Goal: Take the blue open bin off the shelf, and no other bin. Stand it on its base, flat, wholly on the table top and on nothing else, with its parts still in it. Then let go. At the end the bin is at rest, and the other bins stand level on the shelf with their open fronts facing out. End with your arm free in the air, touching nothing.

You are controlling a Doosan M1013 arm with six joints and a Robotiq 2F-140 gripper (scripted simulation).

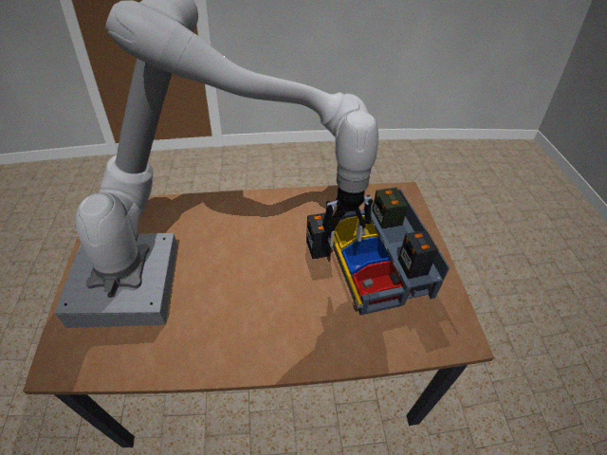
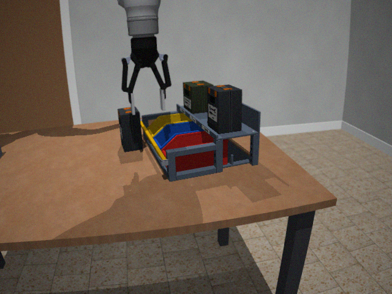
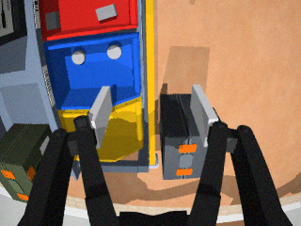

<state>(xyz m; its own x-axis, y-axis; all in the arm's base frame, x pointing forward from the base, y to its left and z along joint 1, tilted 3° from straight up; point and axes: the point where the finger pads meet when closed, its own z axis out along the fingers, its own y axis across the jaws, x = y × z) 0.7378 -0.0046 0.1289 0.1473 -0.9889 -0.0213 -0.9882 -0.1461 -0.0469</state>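
Note:
The blue open bin (image 1: pixel 363 252) sits on the grey shelf's lower level, between a yellow bin (image 1: pixel 354 228) and a red bin (image 1: pixel 375 280). It also shows in the exterior view (image 2: pixel 177 130) and in the wrist view (image 3: pixel 94 71), where two round grey parts lie in it. My gripper (image 2: pixel 147 97) hangs open and empty above the yellow bin and the shelf's front rail, its fingers pointing down. In the wrist view the gripper (image 3: pixel 150 113) has one fingertip over the seam of the blue and yellow bins and the other over a dark box.
A dark box with orange marks (image 2: pixel 129 133) stands on the table just in front of the shelf, under one finger. A green box (image 2: pixel 196 95) and a black box (image 2: pixel 224 107) (image 1: pixel 409 245) stand on the shelf's upper level. The arm's base (image 1: pixel 115 279) is at the table's left.

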